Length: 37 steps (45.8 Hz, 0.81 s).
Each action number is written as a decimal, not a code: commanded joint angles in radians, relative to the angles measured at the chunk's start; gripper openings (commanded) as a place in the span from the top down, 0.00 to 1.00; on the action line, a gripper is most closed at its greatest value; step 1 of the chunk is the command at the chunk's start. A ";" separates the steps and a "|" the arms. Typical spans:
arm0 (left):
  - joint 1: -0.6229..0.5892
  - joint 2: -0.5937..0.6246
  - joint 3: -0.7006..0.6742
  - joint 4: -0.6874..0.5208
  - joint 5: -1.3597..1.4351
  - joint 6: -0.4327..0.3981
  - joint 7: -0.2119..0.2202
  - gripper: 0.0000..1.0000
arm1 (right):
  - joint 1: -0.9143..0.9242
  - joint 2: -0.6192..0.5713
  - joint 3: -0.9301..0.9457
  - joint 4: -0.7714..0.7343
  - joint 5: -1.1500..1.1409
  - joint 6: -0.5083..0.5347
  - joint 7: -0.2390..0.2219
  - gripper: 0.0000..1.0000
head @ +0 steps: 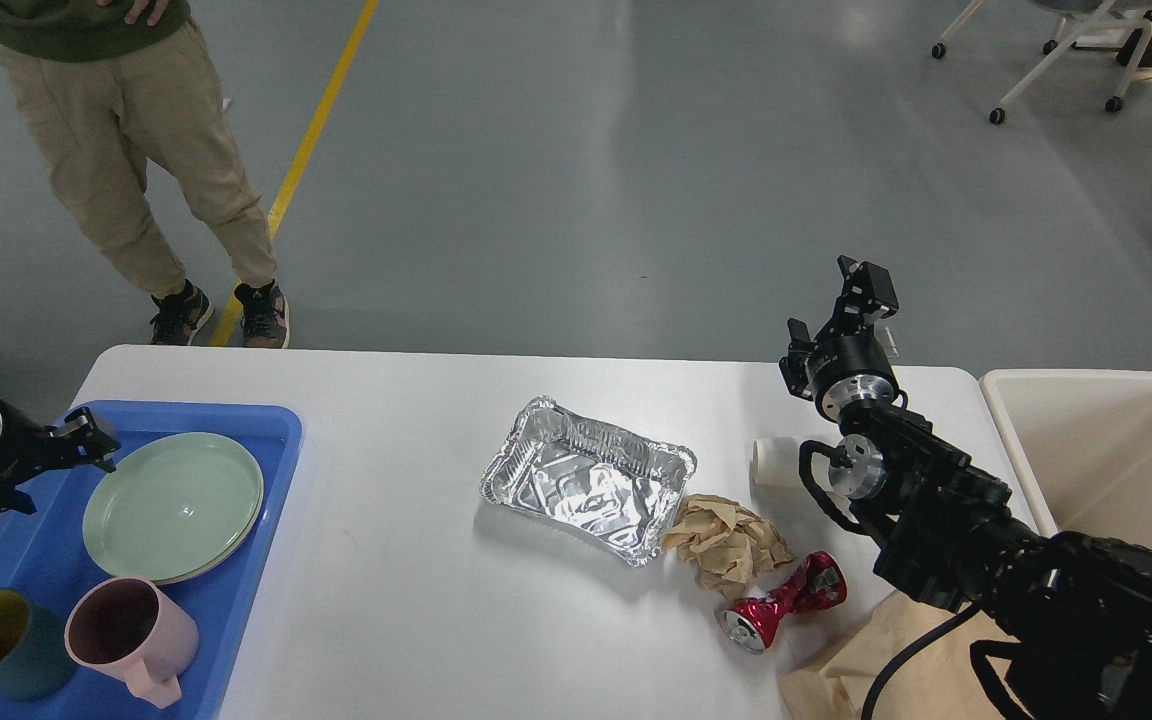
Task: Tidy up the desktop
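Fingers of the left end effector (pixel 86 445) spread empty over the blue tray (pixel 266 520); right end effector (pixel 861 290) open and empty.

Setting reads as a robotics lab or test hall, not a home; smooth grey sealed floor (pixel 576 160) with overhead light glare; a yellow line (pixel 311 140) painted on it, running off beyond the worktop (pixel 416 620); a person (pixel 126 130) in khaki trousers and trainers standing on that line, watching, far side of the worktop from the left tool (pixel 86 440); white wheeled chair or stand bases (pixel 1056 60) well beyond the right tool (pixel 861 290), near the top edge; worktop is plain white, rounded corners; staged items on it: blue tray (pixel 266 480) of crockery, foil tray (pixel 586 480), crushed red can (pixel 781 600); cream bin (pixel 1116 450) just right of the right arm.
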<state>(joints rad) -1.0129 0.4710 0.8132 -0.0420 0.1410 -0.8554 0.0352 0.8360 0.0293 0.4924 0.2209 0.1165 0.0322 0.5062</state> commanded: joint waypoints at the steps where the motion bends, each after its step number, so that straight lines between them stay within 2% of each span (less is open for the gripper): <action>1: -0.006 0.006 -0.019 0.001 -0.003 0.004 -0.005 0.04 | -0.001 0.000 0.000 0.000 0.000 0.000 0.000 0.00; 7: 0.000 0.006 -0.143 0.001 -0.003 0.036 -0.006 0.04 | 0.000 0.000 0.000 0.000 0.000 0.000 0.000 0.00; 12: 0.005 0.009 -0.293 0.001 -0.003 0.108 -0.006 0.04 | 0.000 0.000 0.000 0.000 -0.001 0.000 0.000 0.00; 15: 0.022 0.009 -0.386 0.001 -0.003 0.188 -0.006 0.04 | 0.000 0.000 0.000 0.000 0.000 0.000 0.000 0.00; 23: 0.071 -0.020 -0.672 -0.001 -0.017 0.475 -0.006 0.04 | 0.000 0.000 0.000 0.000 -0.001 0.000 0.000 0.00; 24: 0.079 -0.041 -0.740 -0.001 -0.017 0.528 -0.006 0.04 | 0.000 0.000 0.000 0.000 0.000 0.000 0.000 0.00; 26: 0.082 -0.069 -0.798 -0.001 -0.017 0.570 -0.006 0.04 | 0.000 0.000 0.000 0.000 -0.001 0.000 0.000 0.00; 30: 0.082 -0.098 -0.876 0.001 -0.017 0.605 -0.005 0.04 | 0.000 0.000 0.000 0.000 -0.001 0.000 0.000 0.00; 37: 0.069 -0.129 -0.924 -0.001 -0.018 0.607 -0.005 0.04 | 0.000 0.001 0.000 0.000 0.000 0.000 0.000 0.00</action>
<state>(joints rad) -0.9326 0.3658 -0.0758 -0.0429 0.1237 -0.2531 0.0297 0.8360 0.0291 0.4924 0.2208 0.1159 0.0322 0.5062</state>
